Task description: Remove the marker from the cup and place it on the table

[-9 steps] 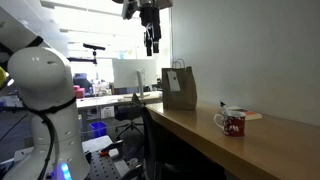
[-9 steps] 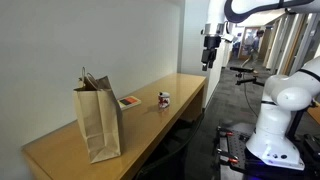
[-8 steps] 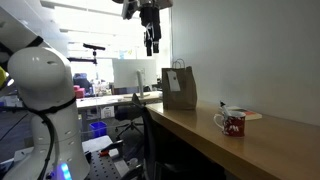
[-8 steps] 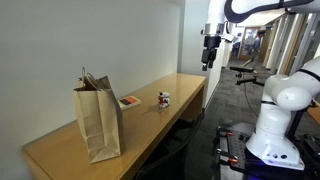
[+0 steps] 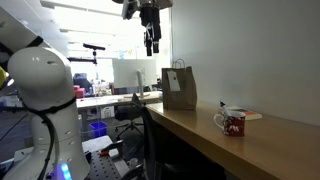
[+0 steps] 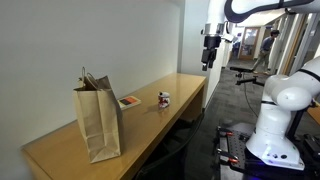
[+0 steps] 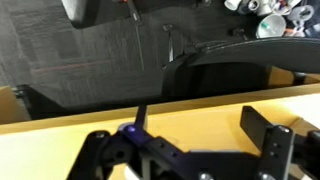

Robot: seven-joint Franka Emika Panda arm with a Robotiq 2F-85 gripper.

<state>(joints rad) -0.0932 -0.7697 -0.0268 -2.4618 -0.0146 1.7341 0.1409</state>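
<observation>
End effector [image 5: 152,45] high up, jaws spread wide, empty — red cup [image 5: 233,123] sits on desk [image 5: 275,155] well below and off to its side; marker too small to make out.

The long tan wooden tabletop [image 5: 200,138] is running along the wall, showing in both exterior views [image 6: 150,128] and as a tan strip in the wrist view [image 7: 40,140]. A brown paper bag [image 5: 179,89] is standing upright on it [image 6: 99,122]. Well apart from the bag, a red patterned cup [image 5: 232,123] is sitting upright [image 6: 164,98]. A small flat item [image 5: 251,115] is lying near the cup, closer to the wall [image 6: 129,101].
</observation>
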